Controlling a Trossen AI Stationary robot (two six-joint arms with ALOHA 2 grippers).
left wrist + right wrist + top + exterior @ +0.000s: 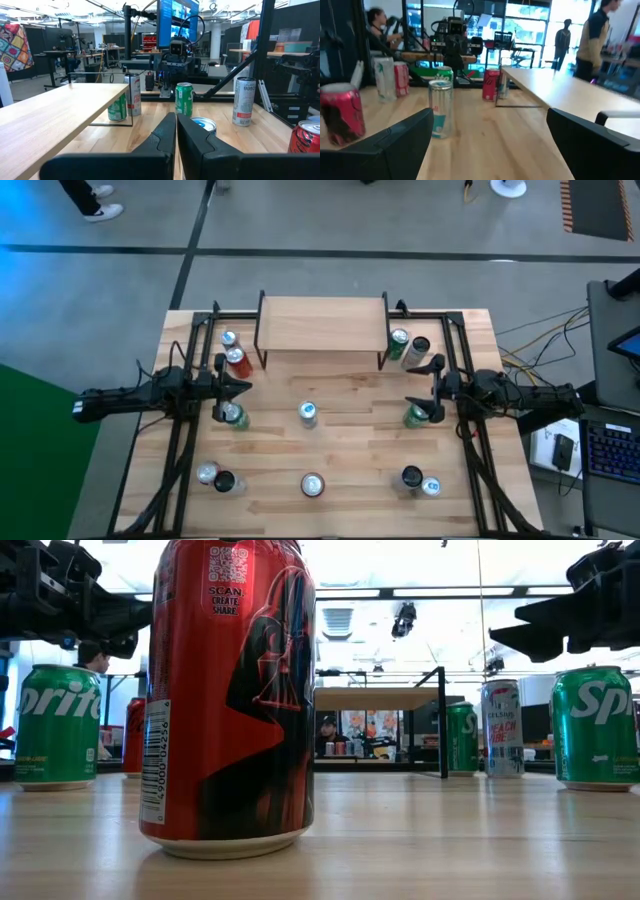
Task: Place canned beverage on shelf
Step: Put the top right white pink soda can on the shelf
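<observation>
High view: the whole table was seen from straight above.
Low view: set at tabletop level, very near a red can, facing the shelf.
Left wrist view: aimed across the table toward the opposite arm.
Right wrist view: aimed back the other way.
Shared: the shelf was caught in all four views.

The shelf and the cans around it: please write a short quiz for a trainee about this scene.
1. True or false: a can already stands on top of the shelf.
2. Which gripper is open: A left, B right, C both?
3. Fill in: the green can near the left gripper stands ____ on the table.

Key: 1 false, the top is bare. 2 B. 3 upright.
</observation>
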